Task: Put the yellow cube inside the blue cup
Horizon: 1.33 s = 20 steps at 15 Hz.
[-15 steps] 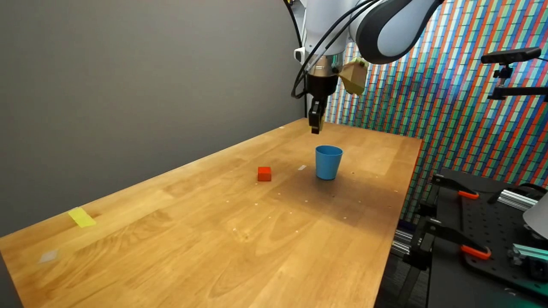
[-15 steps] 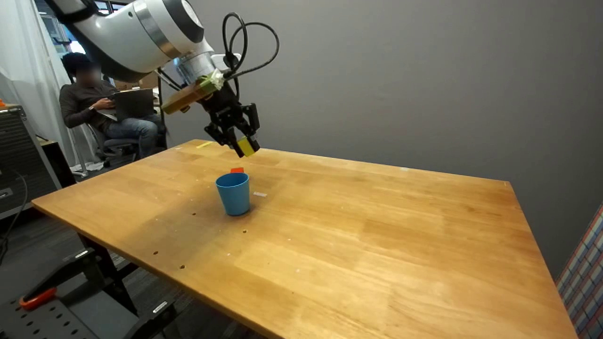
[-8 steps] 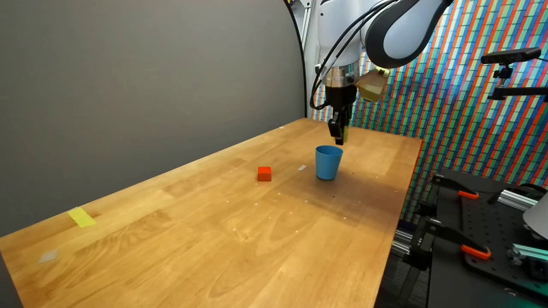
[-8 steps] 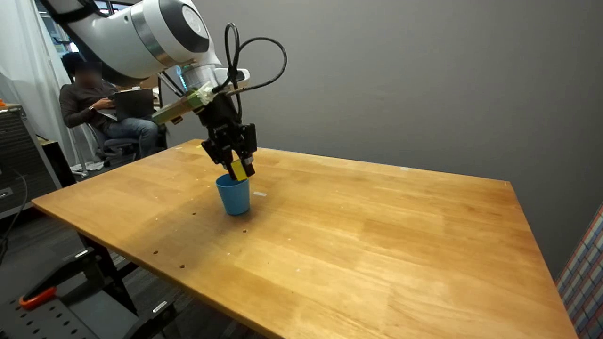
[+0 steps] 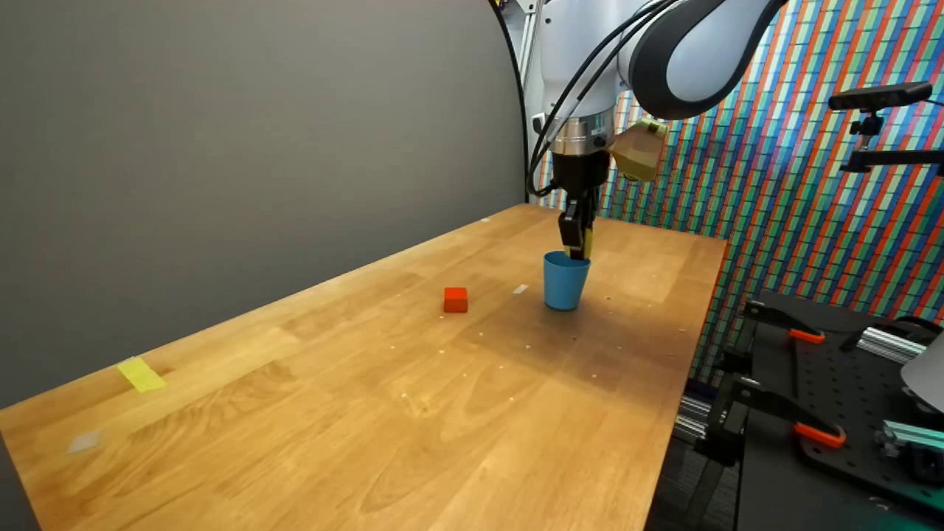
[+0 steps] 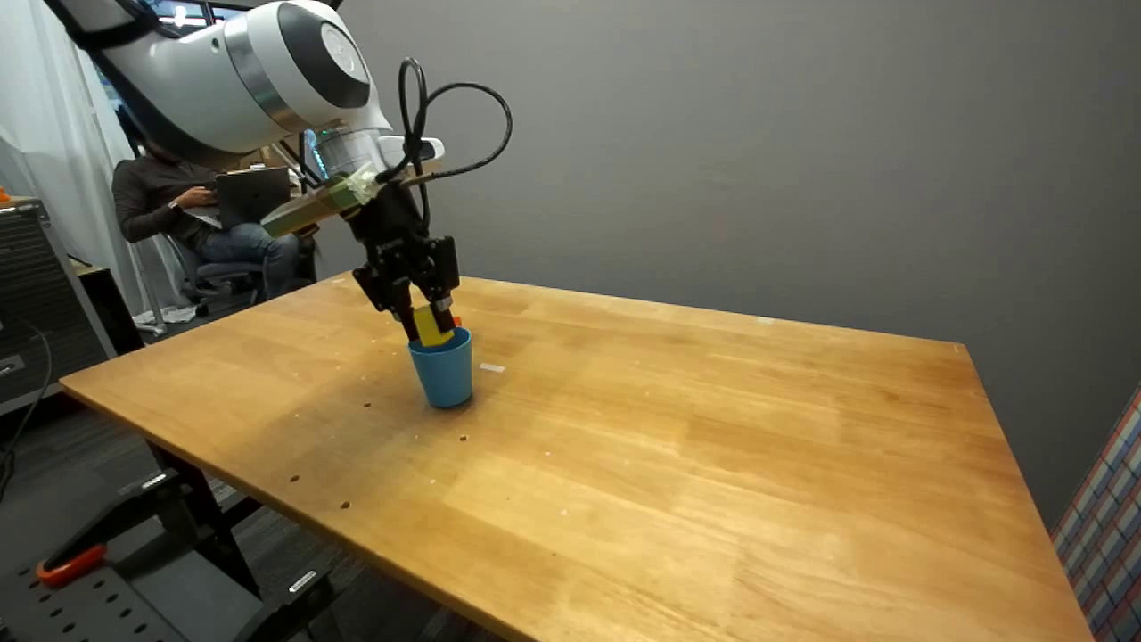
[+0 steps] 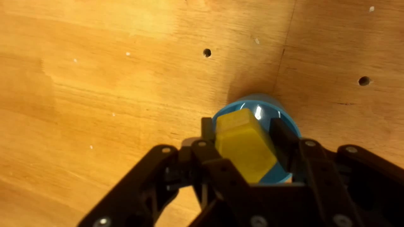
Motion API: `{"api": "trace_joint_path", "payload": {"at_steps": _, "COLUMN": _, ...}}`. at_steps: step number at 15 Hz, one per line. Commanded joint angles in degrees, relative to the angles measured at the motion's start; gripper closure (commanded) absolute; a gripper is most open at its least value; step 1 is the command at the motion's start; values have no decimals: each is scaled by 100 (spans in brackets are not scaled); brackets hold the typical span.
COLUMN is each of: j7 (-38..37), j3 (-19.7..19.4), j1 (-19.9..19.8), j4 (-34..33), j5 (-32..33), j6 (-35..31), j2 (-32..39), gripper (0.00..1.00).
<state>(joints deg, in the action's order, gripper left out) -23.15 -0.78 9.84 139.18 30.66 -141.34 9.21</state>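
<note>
Yellow cube (image 7: 246, 146) is tilted over the mouth of the blue cup (image 6: 446, 379), right of centre and below the middle in the wrist view; cannot tell whether its lower edge dips below the rim. Jaws are opening on two sides of the cube; the gripper (image 6: 430, 332) points down at a slant, left of centre in an exterior view. Cup stands upright on the wooden table (image 5: 332, 442); in the wrist view its blue inner wall shows past the cube. Red cube (image 5: 455, 300) rests on the table near the middle of an exterior view, left of the cup and apart from it, a pale scrap (image 5: 520, 289) between the two. Yellow strip (image 5: 141, 375) lies flat at lower left there, a whitish patch (image 5: 83, 442) below it. White arm (image 6: 205, 85) with dark trim reaches in from the upper left in an exterior view; a tan box-like piece (image 5: 639, 153) is fixed above the gripper. Grey wall (image 6: 758, 160) stands behind the table in both exterior views. At left in an exterior view, a seated person (image 6: 160, 201) has a dark laptop (image 6: 252, 194). Multicoloured tiled backdrop (image 5: 774, 184) fills the upper right in an exterior view, black clamps (image 5: 788, 411) with orange ends at lower right
</note>
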Motion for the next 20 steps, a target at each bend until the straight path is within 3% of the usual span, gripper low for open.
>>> {"api": "trace_joint_path", "payload": {"at_steps": 1, "j7": 156, "j3": 68, "j1": -129, "j4": 24, "j5": -224, "j6": -47, "j2": -92, "gripper": 18}}
{"api": "trace_joint_path", "payload": {"at_steps": 3, "j7": 377, "j3": 111, "j1": -160, "j4": 88, "j5": -427, "j6": -29, "j2": -206, "gripper": 2}}
{"api": "trace_joint_path", "payload": {"at_steps": 4, "j7": 688, "j3": 182, "j1": -173, "j4": 154, "j5": -656, "j6": 56, "j2": -366, "gripper": 0}}
{"api": "trace_joint_path", "payload": {"at_steps": 8, "j7": 2005, "j3": 510, "j1": -182, "j4": 346, "j5": -2107, "j6": 597, "j2": -1318, "gripper": 0}}
{"api": "trace_joint_path", "payload": {"at_steps": 11, "j7": 2564, "j3": 575, "j1": -122, "j4": 320, "j5": -2794, "j6": 1264, "j2": -2130, "gripper": 0}}
{"api": "trace_joint_path", "payload": {"at_steps": 16, "j7": 3021, "j3": 449, "j1": -98, "j4": 110, "j5": -3140, "j6": 2250, "j2": -3208, "gripper": 0}}
{"api": "trace_joint_path", "payload": {"at_steps": 17, "j7": 2760, "j3": 565, "j1": -129, "j4": 67, "j5": -2967, "j6": 1984, "j2": -2778, "gripper": 0}}
{"api": "trace_joint_path", "payload": {"at_steps": 20, "j7": 2846, "j3": 534, "j1": -121, "j4": 85, "j5": -3013, "j6": 2203, "j2": -3154, "gripper": 0}}
